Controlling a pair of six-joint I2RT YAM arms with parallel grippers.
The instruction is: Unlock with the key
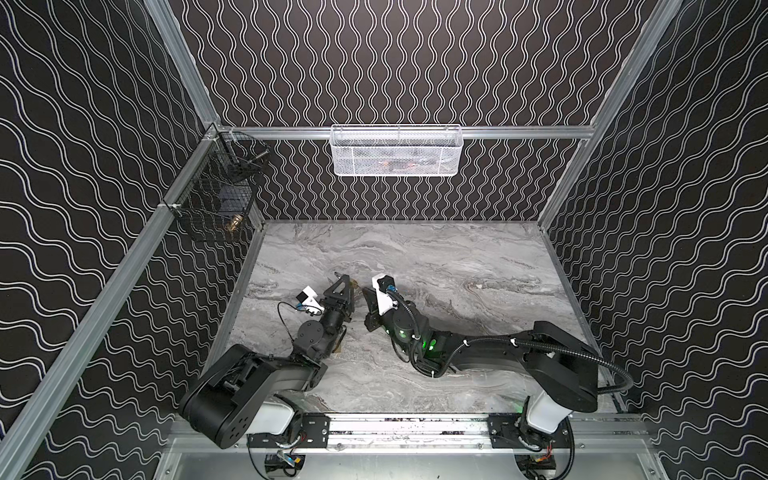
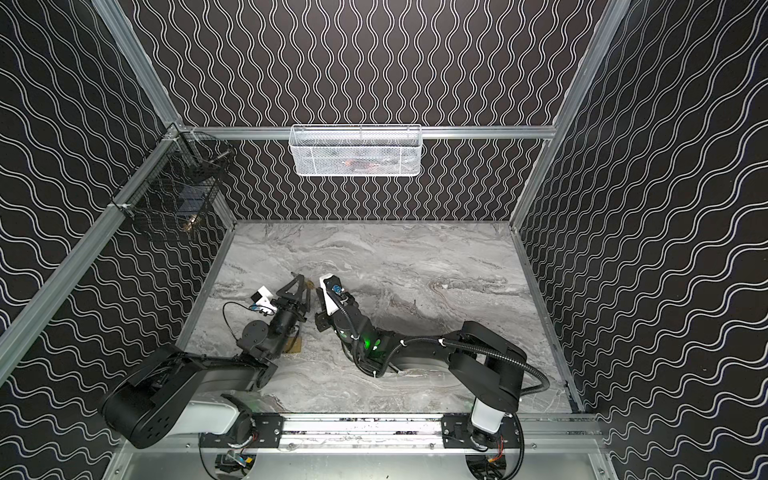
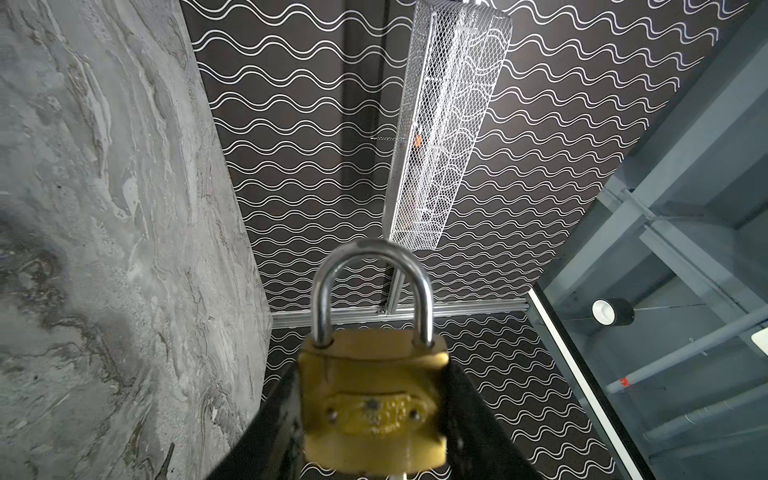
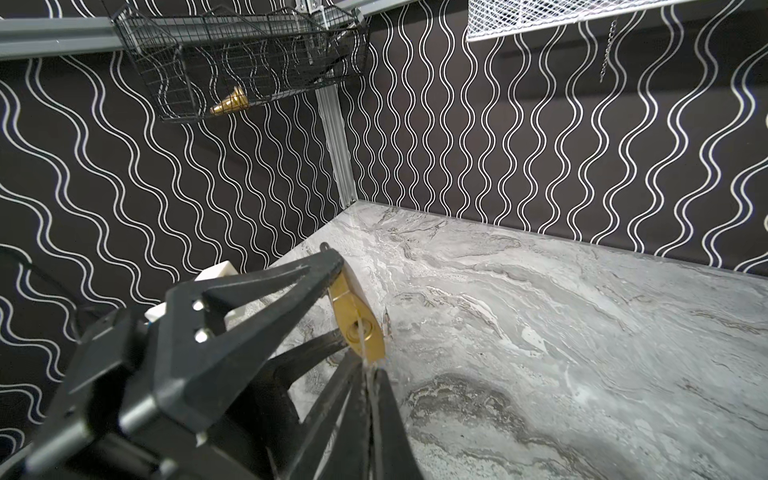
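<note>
Over the grey marble-patterned tabletop (image 1: 457,257), near its middle, the left gripper (image 1: 345,284) clamps the sides of a brass padlock (image 3: 374,399) with a closed steel shackle. The right gripper (image 4: 371,376) pinches a thin silver key (image 4: 365,349), whose tip meets the padlock's keyhole.

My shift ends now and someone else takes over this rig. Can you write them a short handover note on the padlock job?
Left gripper: clamped on the body of the brass padlock.
Right gripper: shut on the key, whose blade meets the keyhole in the padlock's base and appears to be inserted.
Done: padlock and key are both in hand and brought together.
Left: the shackle sits in the body at both ends, so the padlock is locked. Turn the key until the shackle springs free.
</note>
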